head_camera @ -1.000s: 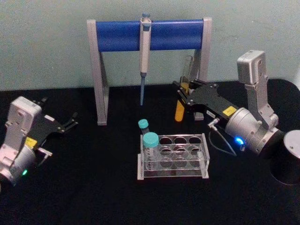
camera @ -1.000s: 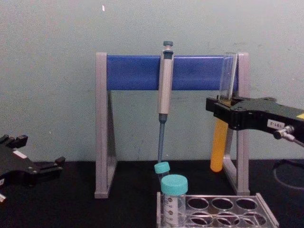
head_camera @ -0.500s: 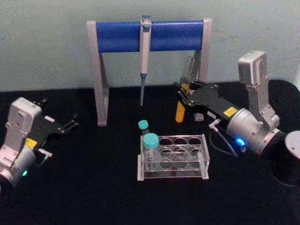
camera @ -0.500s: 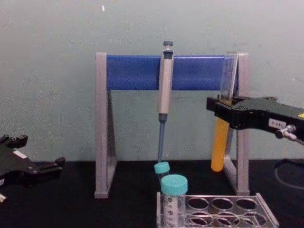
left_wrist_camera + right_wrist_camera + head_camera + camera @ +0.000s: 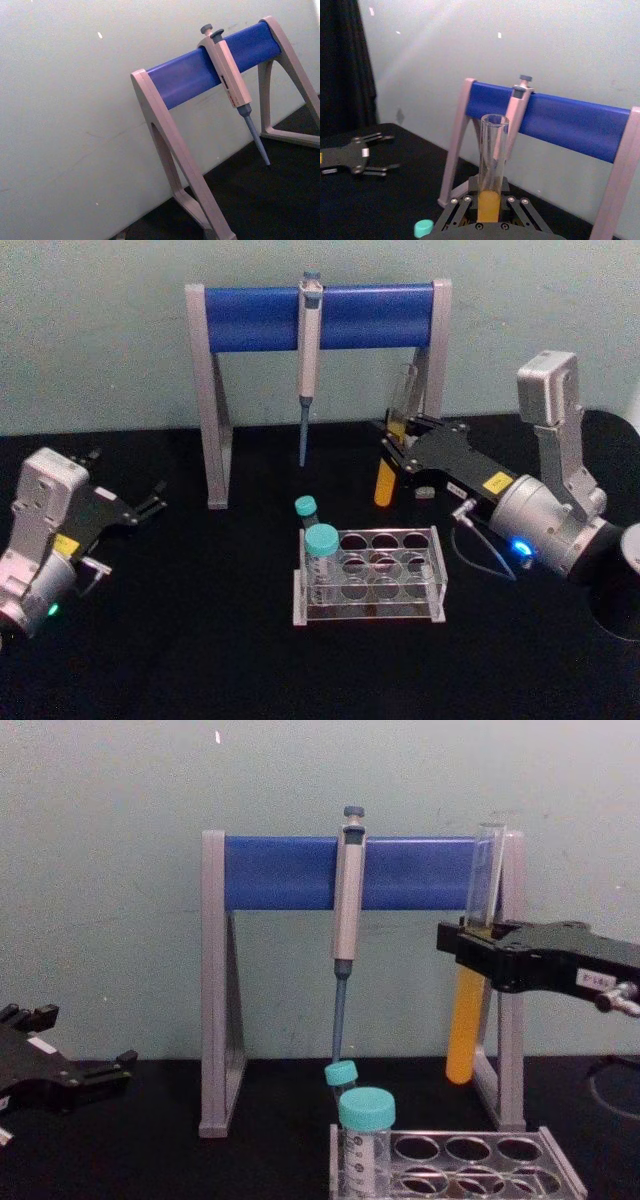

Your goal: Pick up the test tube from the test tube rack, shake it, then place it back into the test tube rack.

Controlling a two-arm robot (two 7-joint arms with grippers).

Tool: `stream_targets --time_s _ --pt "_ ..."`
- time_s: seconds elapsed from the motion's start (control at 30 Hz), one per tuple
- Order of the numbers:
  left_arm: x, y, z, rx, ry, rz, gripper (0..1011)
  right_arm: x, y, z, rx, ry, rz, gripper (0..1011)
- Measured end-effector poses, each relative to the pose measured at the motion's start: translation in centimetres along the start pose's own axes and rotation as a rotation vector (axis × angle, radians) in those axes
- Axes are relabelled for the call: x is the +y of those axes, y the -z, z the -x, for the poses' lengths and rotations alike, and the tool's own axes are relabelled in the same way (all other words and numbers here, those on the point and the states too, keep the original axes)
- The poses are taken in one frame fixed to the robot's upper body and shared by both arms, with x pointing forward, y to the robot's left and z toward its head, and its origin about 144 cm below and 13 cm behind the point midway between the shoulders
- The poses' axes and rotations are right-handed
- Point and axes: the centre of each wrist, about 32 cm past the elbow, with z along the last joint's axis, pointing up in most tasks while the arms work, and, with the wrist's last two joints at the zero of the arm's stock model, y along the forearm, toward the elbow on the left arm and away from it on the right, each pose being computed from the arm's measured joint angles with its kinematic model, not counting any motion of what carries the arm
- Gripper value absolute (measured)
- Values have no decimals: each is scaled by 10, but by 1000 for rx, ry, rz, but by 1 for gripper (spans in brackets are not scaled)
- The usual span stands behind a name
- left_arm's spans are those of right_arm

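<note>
since the shot a second ago the right gripper (image 5: 470,948) has drifted a touch to the robot's right and the test tube (image 5: 462,1030) has come up a hair, leaning a bit more at the top. so this looks like mid-shake to me.

the claw is closed snug on the tube, about at the liquid line. it's held in the air behind the test tube rack (image 5: 390,606), off its far right corner, close in front of the right leg of the pipette stand (image 5: 320,316).

tips for this bit: the tube has no cap, so i'd keep the swings small and near upright, and stay off that stand leg. for the return, line up over an empty hole, away from the teal-capped tubes (image 5: 321,540).

the tube is tall, thin clear glass with an open mouth, and orange-yellow liquid fills its lower half.

the left gripper (image 5: 387,151) sits parked on the left of the table, fingers spread, holding nothing.
</note>
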Motion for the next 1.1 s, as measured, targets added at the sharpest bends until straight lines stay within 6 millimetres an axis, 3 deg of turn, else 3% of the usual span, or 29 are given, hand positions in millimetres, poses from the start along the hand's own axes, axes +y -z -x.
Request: stream_targets --time_s 0.47,1.1 --pt "0 0 0 0 0 0 1001 -28 -2 -3 -8 -102 25 230" --pt "0 0 0 0 0 0 1001 -23 11 -4 7 -119 53 232"
